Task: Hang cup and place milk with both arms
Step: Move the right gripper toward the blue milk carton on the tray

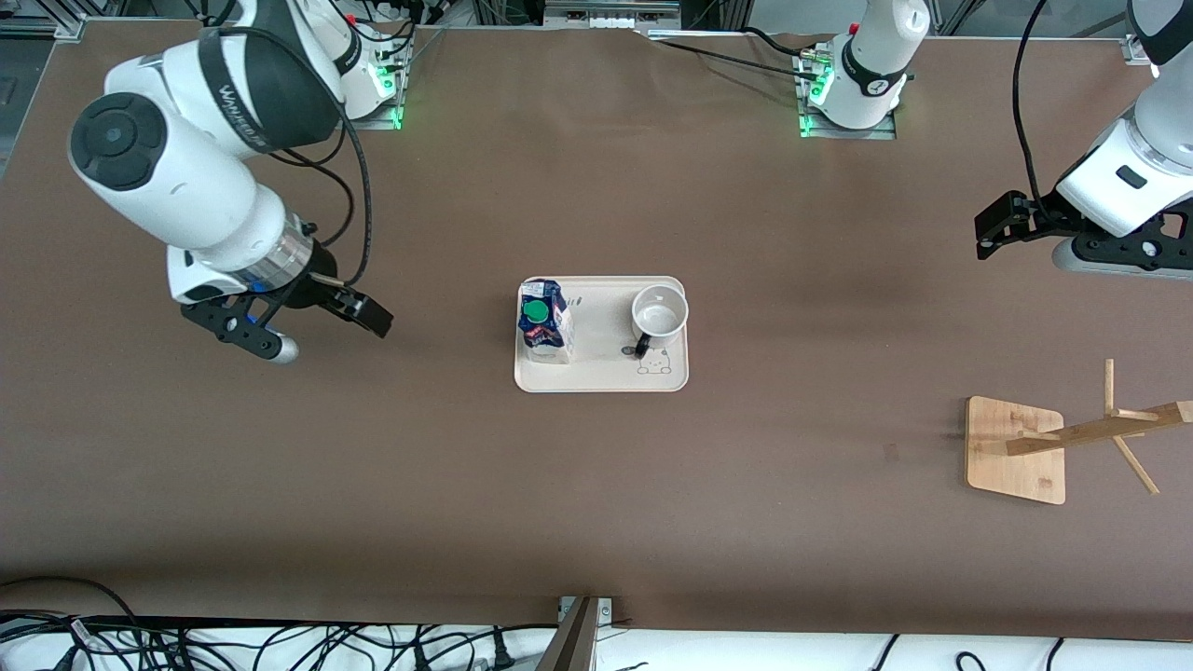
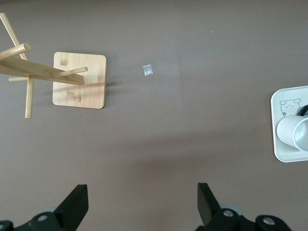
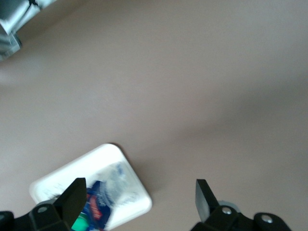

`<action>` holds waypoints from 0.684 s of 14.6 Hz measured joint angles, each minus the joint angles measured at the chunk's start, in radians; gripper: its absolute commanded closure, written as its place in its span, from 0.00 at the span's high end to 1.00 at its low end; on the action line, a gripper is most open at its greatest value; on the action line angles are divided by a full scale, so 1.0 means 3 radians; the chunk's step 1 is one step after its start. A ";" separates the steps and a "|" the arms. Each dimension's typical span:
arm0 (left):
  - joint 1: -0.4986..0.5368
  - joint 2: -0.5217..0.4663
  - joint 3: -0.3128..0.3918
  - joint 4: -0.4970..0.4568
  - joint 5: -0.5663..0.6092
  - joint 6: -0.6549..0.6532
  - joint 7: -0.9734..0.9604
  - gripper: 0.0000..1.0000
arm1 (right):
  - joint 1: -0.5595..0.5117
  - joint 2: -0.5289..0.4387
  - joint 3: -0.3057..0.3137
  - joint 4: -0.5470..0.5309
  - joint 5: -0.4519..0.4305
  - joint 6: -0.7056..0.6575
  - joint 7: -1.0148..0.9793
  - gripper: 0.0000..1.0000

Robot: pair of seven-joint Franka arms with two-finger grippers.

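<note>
Both sets of fingers wide open, empty: left gripper (image 1: pixel 990 226) over bare counter (image 1: pixel 596 485), right gripper (image 1: pixel 308 326) too. Risk: cup (image 1: pixel 660 315) and milk (image 1: pixel 545 321) share tray (image 1: pixel 602 377), so sloppy grab tips carton; thin handle may miss rack (image 1: pixel 1072 438) peg.

A robotics lab: two white robot arms (image 1: pixel 177 177) bolted to a brown-covered bench (image 1: pixel 596 503), black cables (image 1: pixel 233 648) tangled along its edge.

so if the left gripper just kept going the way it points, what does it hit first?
Probably bare table. The open left gripper points down at it, between the rack and the tray; nothing else shows in line.
</note>
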 measured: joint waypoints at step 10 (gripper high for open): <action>0.0004 0.0001 0.0006 0.0002 0.0000 -0.0008 0.0000 1.00 | 0.0498 0.0294 0.0005 -0.0003 -0.0111 -0.0126 -0.1069 1.00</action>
